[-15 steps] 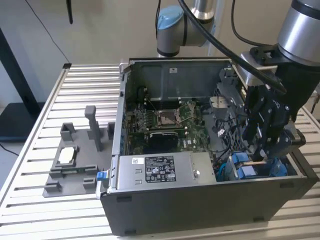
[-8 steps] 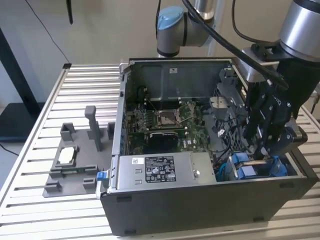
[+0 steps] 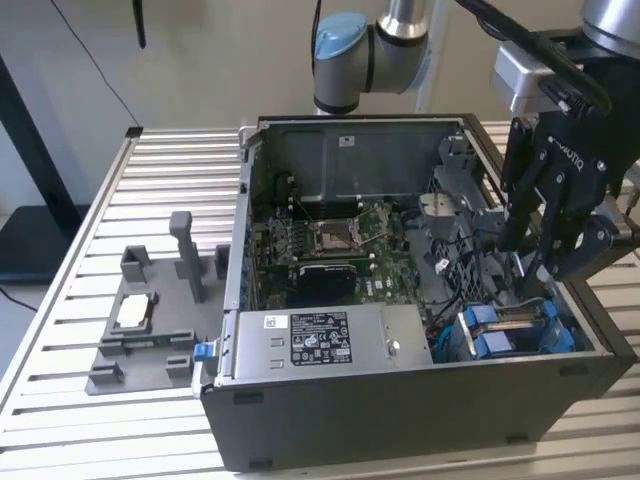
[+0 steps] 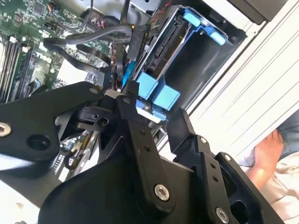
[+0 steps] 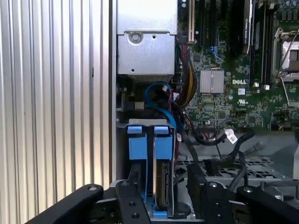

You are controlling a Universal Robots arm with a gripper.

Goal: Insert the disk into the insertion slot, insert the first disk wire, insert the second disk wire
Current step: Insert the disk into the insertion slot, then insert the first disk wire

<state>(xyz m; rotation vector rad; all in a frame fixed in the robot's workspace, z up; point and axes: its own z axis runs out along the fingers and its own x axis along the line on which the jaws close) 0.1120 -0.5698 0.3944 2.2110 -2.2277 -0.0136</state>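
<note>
Gripper: fingers parted, holding nothing, poised over the disk.
Disk: directly beneath the fingers, seated in the insertion slot; step one looks done.
Blue cable: just beyond the blue tabs, looping loose; cannot tell if plugged in.
Wires: both judged outstanding.
Motherboard: farther off.

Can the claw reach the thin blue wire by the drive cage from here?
Probably yes. The open claw hangs just over the silver-grey hard drive in its blue carrier, and the thin blue wire lies uncovered past the blue tabs, though black cables crowd it.
</note>
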